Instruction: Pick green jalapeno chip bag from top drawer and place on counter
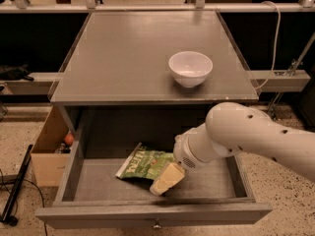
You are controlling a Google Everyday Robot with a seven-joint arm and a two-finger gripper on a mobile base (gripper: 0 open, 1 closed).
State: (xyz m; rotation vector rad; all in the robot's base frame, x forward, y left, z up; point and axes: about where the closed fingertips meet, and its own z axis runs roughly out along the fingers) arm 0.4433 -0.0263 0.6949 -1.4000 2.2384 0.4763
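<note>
Camera view, looking down on a grey cabinet from its near side.

- Top drawer (pixel 98 218): pulled out toward the near side and open. It has a plain grey front with a small metal knob (pixel 156 225) at its centre.
- Green jalapeno chip bag (pixel 143 162): lies flat on the drawer floor, a little left of centre. It is turned at an angle with the pale lettering up and a whitish edge along its left side. The bag is in the drawer, not on the counter.
- End effector (pixel 165 181): a pale cream wedge down inside the drawer, at the right near end of the bag. It overlaps that end and looks to be touching it. Open or closed, cannot tell. Whether it grips the bag, cannot tell either.
- White arm (pixel 246 134): comes in from the right and crosses above the right part of the drawer. Its rounded wrist sits just right of the bag, with small dark holes along the shell.
- Counter (pixel 128 53): flat matte grey top, directly above and behind the open drawer.
- White bowl (pixel 190 68): upright on the counter, right of centre, closer to the near edge than the far one.
- Brown cardboard box (pixel 47 154): on the floor just left of the cabinet, top open. A small orange-red item (pixel 69 138) is inside, too small to name.
- Black pole (pixel 17 186): slanted on the speckled floor (pixel 295 200), left of the box.
- White cable (pixel 274 38): hangs at the far right, beside the counter's right edge.
</note>
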